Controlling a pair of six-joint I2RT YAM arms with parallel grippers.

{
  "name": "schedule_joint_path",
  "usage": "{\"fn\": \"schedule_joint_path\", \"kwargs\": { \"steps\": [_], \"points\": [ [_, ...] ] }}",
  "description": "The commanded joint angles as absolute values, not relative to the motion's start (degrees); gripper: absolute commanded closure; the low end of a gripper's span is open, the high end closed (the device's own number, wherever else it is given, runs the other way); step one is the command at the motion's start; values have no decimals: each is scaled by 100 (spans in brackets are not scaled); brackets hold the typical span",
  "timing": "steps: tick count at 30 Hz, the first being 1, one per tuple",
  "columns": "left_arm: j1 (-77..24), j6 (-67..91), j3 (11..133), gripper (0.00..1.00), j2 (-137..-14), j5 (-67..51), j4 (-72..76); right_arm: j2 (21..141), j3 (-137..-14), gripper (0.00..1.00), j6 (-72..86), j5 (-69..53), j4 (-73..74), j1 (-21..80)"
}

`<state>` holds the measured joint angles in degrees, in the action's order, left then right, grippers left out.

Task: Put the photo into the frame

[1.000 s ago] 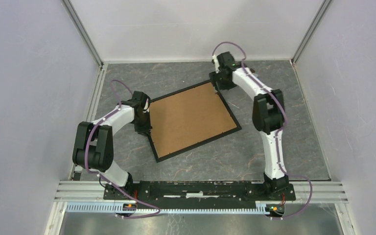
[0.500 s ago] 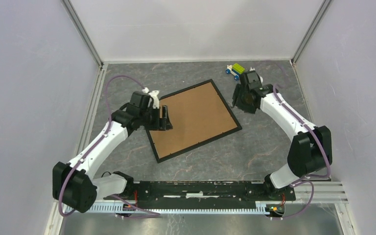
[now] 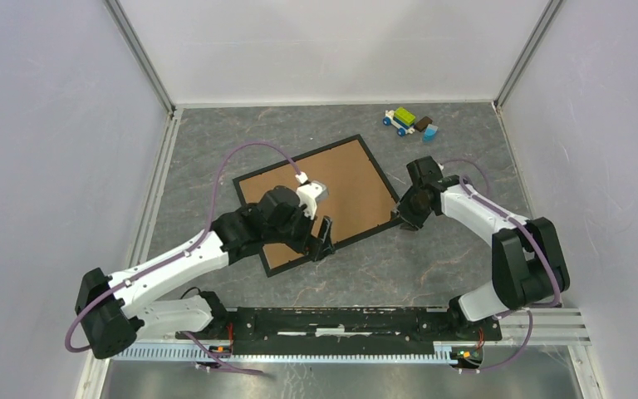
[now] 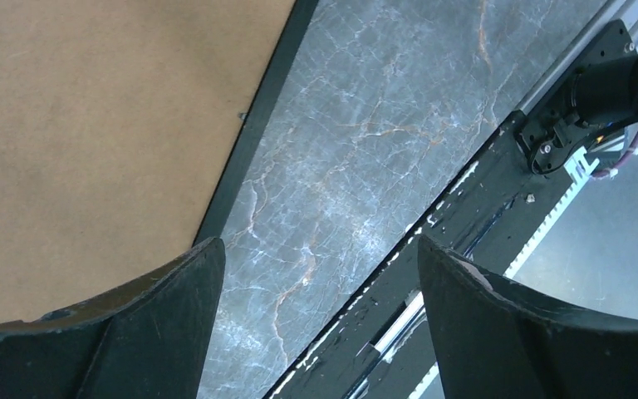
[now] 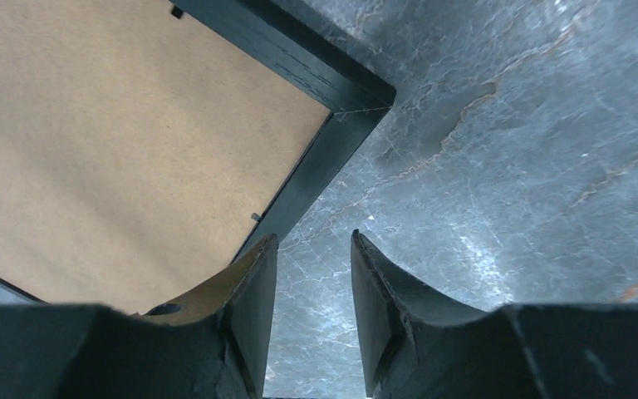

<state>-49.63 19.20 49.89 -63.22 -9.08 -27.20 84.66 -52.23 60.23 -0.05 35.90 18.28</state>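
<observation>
The black frame (image 3: 296,158) lies flat on the grey table, turned at an angle, with a brown backing board (image 3: 345,187) filling it. The photo is out of view. My left gripper (image 3: 326,237) hovers over the frame's near edge, open wide and empty. The left wrist view has the frame's edge (image 4: 257,133) and the board (image 4: 116,125) beside the gripper (image 4: 319,241). My right gripper (image 3: 404,218) sits at the frame's right corner. It (image 5: 314,236) stands open with a narrow gap holding only bare table, just off the frame's corner (image 5: 299,58) and board (image 5: 116,141).
A small toy car (image 3: 402,120) and loose blocks (image 3: 426,127) lie at the back right of the table. The black base rail (image 3: 341,320) runs along the near edge, also seen in the left wrist view as rail (image 4: 465,208). Walls enclose the table.
My left arm swung from the frame's left side across to its near edge and its jaws opened. My right arm came from the far corner to the right corner, jaws narrowing. The toys came into view.
</observation>
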Motion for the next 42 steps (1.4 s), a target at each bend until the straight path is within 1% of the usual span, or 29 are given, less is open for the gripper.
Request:
{"fn": "schedule_joint_path", "kwargs": {
  "steps": [1, 11, 16, 25, 29, 33, 36, 39, 42],
  "points": [
    [-5439, 1763, 5121, 9, -6435, -149, -2394, 8694, -5099, 57, 6409, -361, 3098, 1784],
    [-6397, 1327, 5318, 11, -7005, 837, -2399, 9015, -4871, 56, 6605, -487, 2799, 1749],
    [-6771, 1071, 5362, 11, -7178, 1380, -2393, 9091, -4729, 59, 6790, -444, 2663, 1733],
    [-7122, 836, 5210, 12, -7373, 1825, -2219, 9223, -4608, 60, 7033, -478, 2538, 1731],
    [-7153, 878, 5177, 12, -7416, 1855, -2213, 9275, -4597, 57, 7092, -497, 2511, 1708],
    [-7175, 929, 5131, 13, -7440, 1902, -2213, 9299, -4595, 58, 7180, -489, 2632, 1705],
    [-7190, 949, 5073, 14, -7482, 1986, -2175, 9324, -4597, 63, 7344, -427, 2858, 1697],
    [-7207, 962, 5076, 15, -7594, 1957, -2146, 9466, -4714, 73, 7439, -527, 3144, 1676],
    [-7220, 1124, 5115, 16, -7765, 1942, -2184, 9705, -5085, 86, 7334, -561, 3599, 1675]
  ]
}}
